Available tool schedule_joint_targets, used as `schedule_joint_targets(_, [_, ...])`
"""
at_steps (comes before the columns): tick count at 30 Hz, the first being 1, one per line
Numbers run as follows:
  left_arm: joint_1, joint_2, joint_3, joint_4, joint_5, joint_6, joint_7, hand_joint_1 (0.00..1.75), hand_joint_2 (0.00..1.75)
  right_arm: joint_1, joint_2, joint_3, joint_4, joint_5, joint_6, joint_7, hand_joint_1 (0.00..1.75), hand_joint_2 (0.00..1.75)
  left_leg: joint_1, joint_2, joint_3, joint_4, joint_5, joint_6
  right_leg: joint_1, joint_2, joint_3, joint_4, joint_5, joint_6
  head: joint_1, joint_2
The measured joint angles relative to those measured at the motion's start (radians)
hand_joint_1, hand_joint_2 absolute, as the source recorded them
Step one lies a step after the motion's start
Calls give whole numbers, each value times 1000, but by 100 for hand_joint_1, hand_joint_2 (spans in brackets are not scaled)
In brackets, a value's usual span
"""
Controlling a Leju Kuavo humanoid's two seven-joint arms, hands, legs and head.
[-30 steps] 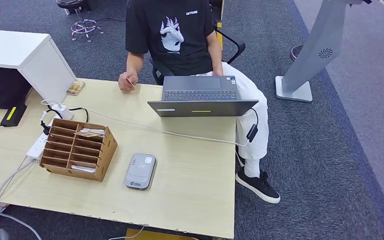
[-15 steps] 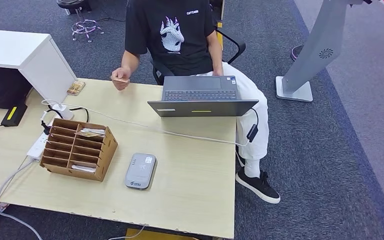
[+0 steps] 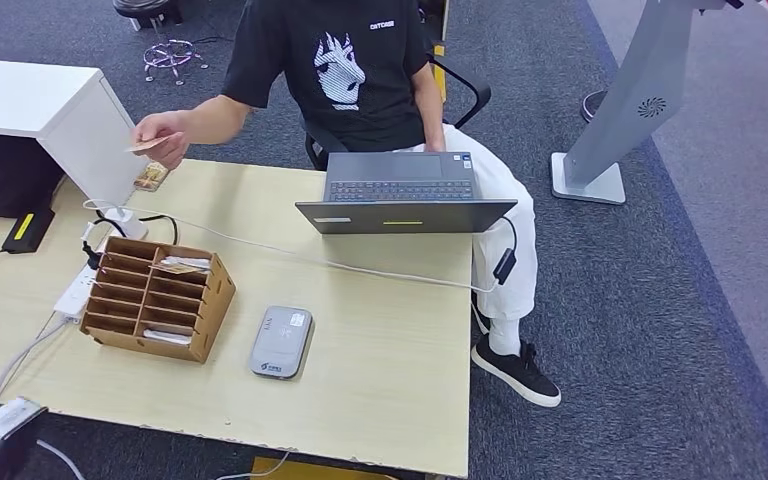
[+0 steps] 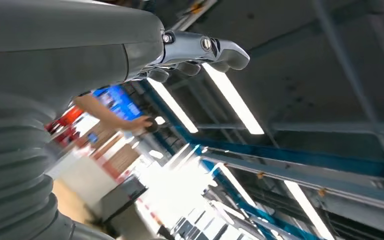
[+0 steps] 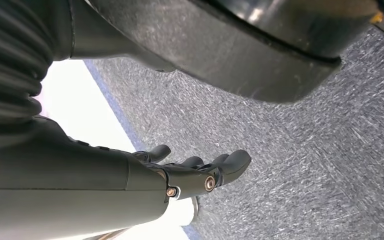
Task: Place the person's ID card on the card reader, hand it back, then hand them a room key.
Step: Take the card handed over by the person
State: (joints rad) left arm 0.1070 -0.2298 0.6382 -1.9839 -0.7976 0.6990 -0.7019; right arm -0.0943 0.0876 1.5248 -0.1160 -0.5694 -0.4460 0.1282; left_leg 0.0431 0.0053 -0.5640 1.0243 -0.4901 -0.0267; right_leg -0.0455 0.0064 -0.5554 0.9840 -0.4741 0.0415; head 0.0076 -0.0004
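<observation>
**Guest offers ID; check-in barely begun**

Nearest, the left hand [image 4: 200,52] is raised off the table's near-left corner, fingers loosely apart and holding nothing. The right hand [image 5: 195,172] hangs over the floor, likewise open and empty. The reader [image 3: 281,342] lies bare near the table's front edge, beside the key rack [image 3: 157,297]. Beyond the far-left corner the person's hand [image 3: 163,138] holds out the ID card [image 3: 145,146]. Every step is judged outstanding. Half a second ago that hand was above the table's far edge by the laptop [image 3: 403,192]; the left arm has since risen.
</observation>
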Motion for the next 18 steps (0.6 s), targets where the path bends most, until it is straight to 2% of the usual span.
schedule_joint_targets(6, [-136,70,5,131,-291,0,1,0,175,-11,-9,0,0,15,23,-11,0,175,0,0,0,0,1,0,0,0,0,0,1,0,0,0])
schedule_joint_targets(14, [-285,139,9,321,-481,0,2,0,175,-32,-12,0,-2,20,32,-6,0,175,0,-1,-1,0,2,1,0,0,-1,1,1,0,0,0])
schedule_joint_targets(18, [-328,157,9,376,-518,0,2,0,175,-35,-12,0,-2,15,33,-4,0,175,0,0,-1,0,2,1,0,0,-1,1,1,0,0,0])
